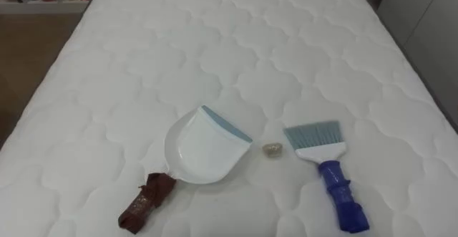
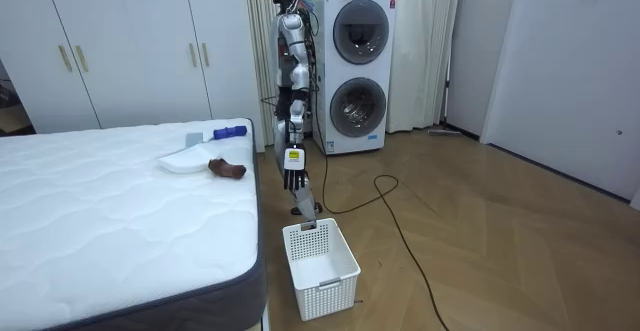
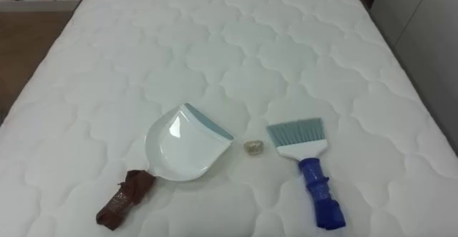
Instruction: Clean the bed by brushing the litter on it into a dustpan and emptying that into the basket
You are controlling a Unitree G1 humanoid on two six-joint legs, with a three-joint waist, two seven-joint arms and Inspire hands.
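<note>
I note the risks first. The crumpled scrap (image 1: pixel 273 150) looks small and light, so a hard stroke could flick it past the dustpan (image 1: pixel 200 147) or off the bed (image 1: pixel 143 65). The soft quilted top may also let the pan's lip ride up, so the scrap slips underneath. The scrap lies on the bed between the dustpan and the brush (image 1: pixel 329 172), clear of both. The pan is white with a blue-grey lip and a brown handle towards me. The brush has a blue handle and pale bristles pointing away. The robot stands at the bed's end beside a white basket (image 2: pixel 320 261), its left hand (image 2: pixel 291 178) hanging slack, holding nothing.
</note>
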